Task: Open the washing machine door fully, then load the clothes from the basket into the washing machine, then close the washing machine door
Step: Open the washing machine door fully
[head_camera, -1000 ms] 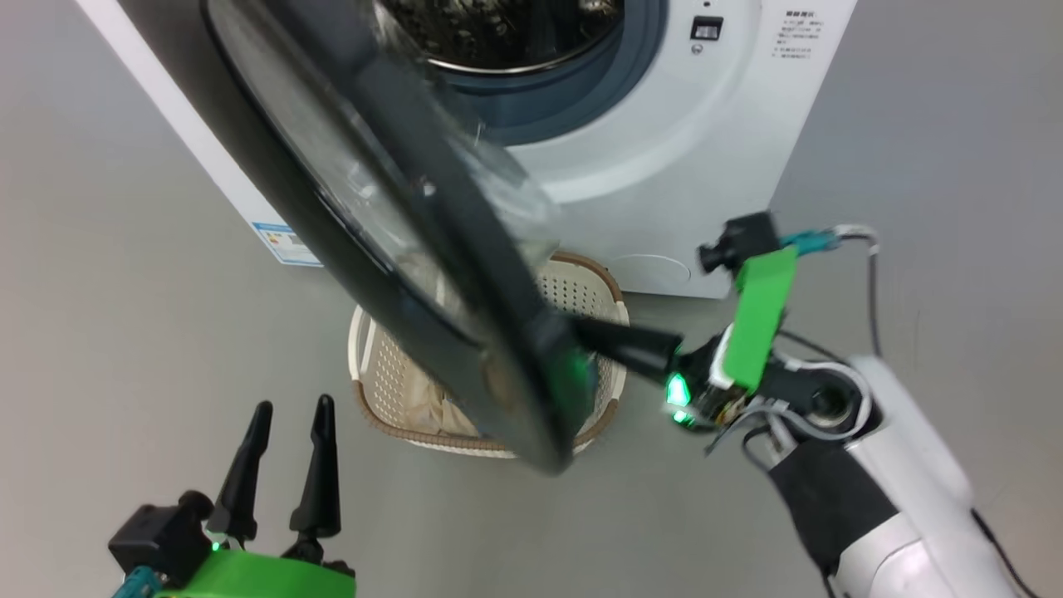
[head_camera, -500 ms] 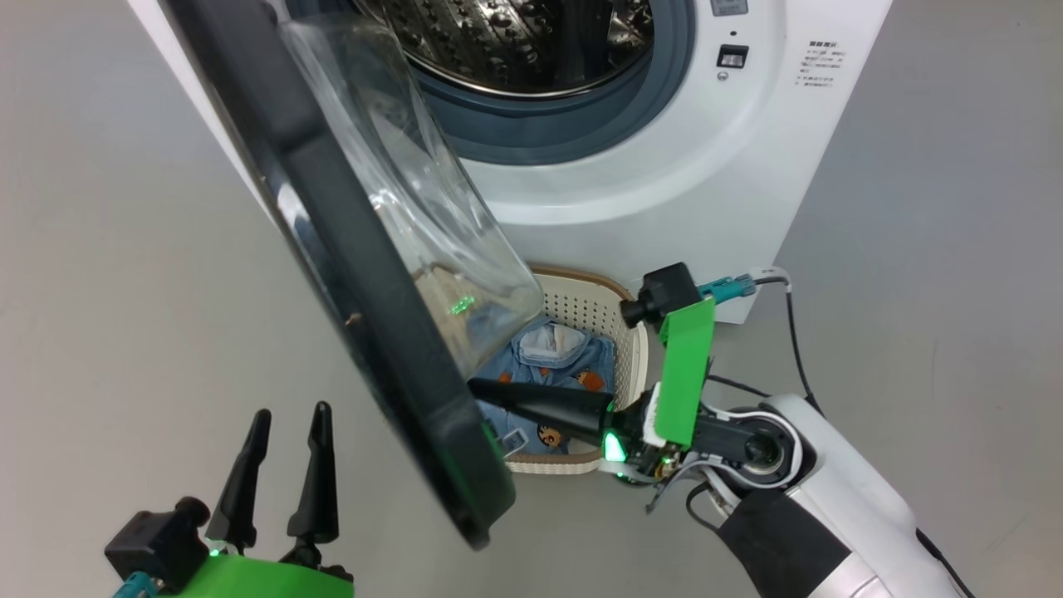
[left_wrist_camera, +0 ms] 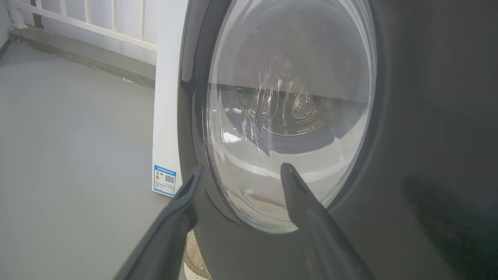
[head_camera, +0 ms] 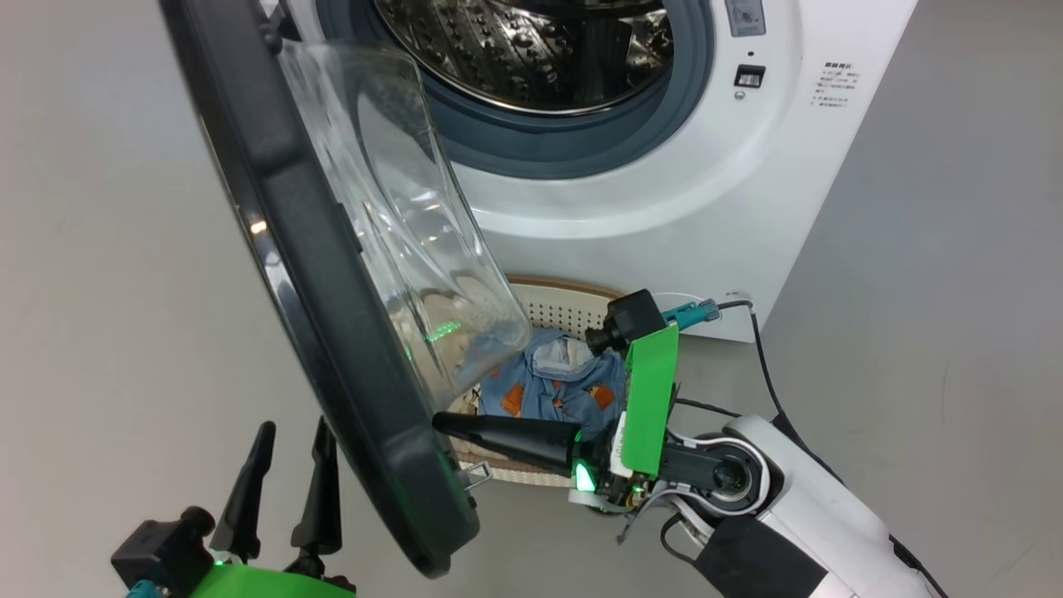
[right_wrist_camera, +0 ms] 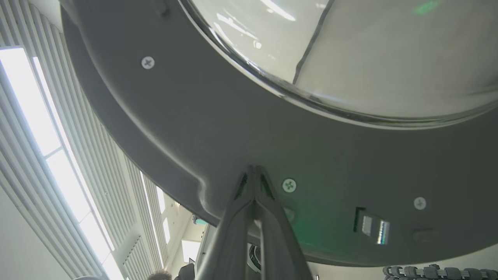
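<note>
Smooth grey floor (head_camera: 100, 291) all round, no rug or anything. The left wrist view catches a white railing (left_wrist_camera: 89, 19) along the far wall, and the right wrist view looks up at a slatted ceiling with long light panels (right_wrist_camera: 27, 101).

The washing machine (head_camera: 706, 216) stands with its steel drum (head_camera: 531, 50) showing inside the grey gasket (head_camera: 581, 154), and there's a blue label (left_wrist_camera: 165, 179) low on its side panel. The washing machine door (head_camera: 332, 332) is swung well out, nearly edge-on to the head camera. Its glass bowl (head_camera: 399, 232) bulges toward the machine and hangs over the left part of the basket (head_camera: 573, 301).

That basket sits on the floor just in front of the machine, under the drum opening. The clothes (head_camera: 556, 394) are in it, light-blue stuff with orange prints and a pale bit on top.

The right gripper (head_camera: 438, 421) has its fingers pressed together, holding nothing, with the tips against the dark inner rim of the door near a screw (right_wrist_camera: 289, 185). That arm's green bracket (head_camera: 649, 399) and its wrist cover the basket's right side, and a black cable (head_camera: 772, 390) trails behind.

The left gripper (head_camera: 294, 425) is low on the door's outer side, fingers spread apart and empty. So the door stands between it and the basket.
</note>
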Available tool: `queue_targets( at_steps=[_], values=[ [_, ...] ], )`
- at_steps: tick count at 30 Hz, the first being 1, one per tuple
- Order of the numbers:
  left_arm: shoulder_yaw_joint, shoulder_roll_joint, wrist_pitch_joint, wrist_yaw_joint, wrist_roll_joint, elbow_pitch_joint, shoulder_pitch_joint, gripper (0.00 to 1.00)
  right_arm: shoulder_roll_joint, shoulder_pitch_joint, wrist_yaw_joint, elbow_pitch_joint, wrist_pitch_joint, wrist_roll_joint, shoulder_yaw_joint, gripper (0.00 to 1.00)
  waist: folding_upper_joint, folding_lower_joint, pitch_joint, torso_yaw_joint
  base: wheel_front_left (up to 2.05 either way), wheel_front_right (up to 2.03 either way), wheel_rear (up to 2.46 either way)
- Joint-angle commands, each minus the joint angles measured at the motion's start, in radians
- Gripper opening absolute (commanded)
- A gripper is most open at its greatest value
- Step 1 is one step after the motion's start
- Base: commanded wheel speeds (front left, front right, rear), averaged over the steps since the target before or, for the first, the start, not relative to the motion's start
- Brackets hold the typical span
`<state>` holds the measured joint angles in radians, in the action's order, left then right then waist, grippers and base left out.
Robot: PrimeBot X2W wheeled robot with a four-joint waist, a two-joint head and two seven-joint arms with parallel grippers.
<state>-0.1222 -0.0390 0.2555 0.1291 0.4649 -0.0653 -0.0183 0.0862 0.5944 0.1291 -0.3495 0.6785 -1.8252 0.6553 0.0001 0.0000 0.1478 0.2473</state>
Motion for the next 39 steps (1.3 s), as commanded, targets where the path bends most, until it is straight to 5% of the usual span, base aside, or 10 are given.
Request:
queue_targets(
  at_steps=[1, 16, 26, 27, 29, 31, 33, 39],
  values=[
    [0.029, -0.011, 0.006, 0.001, 0.007, 0.019, -0.005, 1.00, -0.036, -0.017, 0.002, 0.035, -0.008, -0.015, 0.022, 0.00, -0.0001, 0.0000, -0.007, 0.003, 0.00, 0.00, 0.00],
    [0.047, -0.011, 0.006, 0.002, -0.010, 0.004, 0.020, 1.00, -0.036, -0.053, 0.002, 0.030, -0.043, -0.006, -0.033, 0.00, -0.0001, 0.0000, -0.074, -0.035, 0.00, 0.00, 0.00],
    [0.070, -0.011, 0.006, 0.002, -0.016, 0.004, 0.045, 1.00, -0.036, -0.103, 0.002, 0.071, -0.038, 0.110, -0.166, 0.00, -0.0001, 0.0000, -0.109, -0.079, 0.00, 0.00, 0.00],
    [0.071, -0.011, 0.006, 0.002, -0.016, 0.005, 0.046, 1.00, -0.035, -0.109, 0.002, 0.081, -0.041, 0.126, -0.180, 0.03, -0.0001, 0.0000, -0.111, -0.082, 0.00, 0.00, 0.00],
    [0.072, -0.011, 0.006, 0.002, -0.016, 0.006, 0.049, 1.00, -0.029, -0.122, 0.002, 0.106, -0.059, 0.164, -0.207, 0.40, -0.0001, 0.0000, -0.114, -0.089, 0.00, 0.00, 0.00],
    [0.073, -0.011, 0.006, 0.002, -0.016, 0.007, 0.051, 1.00, -0.020, -0.134, 0.002, 0.139, -0.078, 0.201, -0.226, 0.50, -0.0001, 0.0000, -0.116, -0.095, 0.00, 0.00, 0.00],
    [0.073, -0.011, 0.006, 0.002, -0.015, 0.003, 0.051, 1.00, -0.007, -0.148, 0.002, 0.178, -0.111, 0.239, -0.244, 1.00, -0.0001, 0.0000, -0.117, -0.100, 0.00, 0.00, 0.00],
    [0.079, -0.011, 0.006, 0.002, -0.020, -0.008, 0.050, 1.00, 0.069, -0.189, 0.002, 0.295, -0.285, 0.372, -0.259, 1.00, -0.0001, 0.0000, -0.116, -0.124, 0.00, 0.00, 0.00]
  ],
)
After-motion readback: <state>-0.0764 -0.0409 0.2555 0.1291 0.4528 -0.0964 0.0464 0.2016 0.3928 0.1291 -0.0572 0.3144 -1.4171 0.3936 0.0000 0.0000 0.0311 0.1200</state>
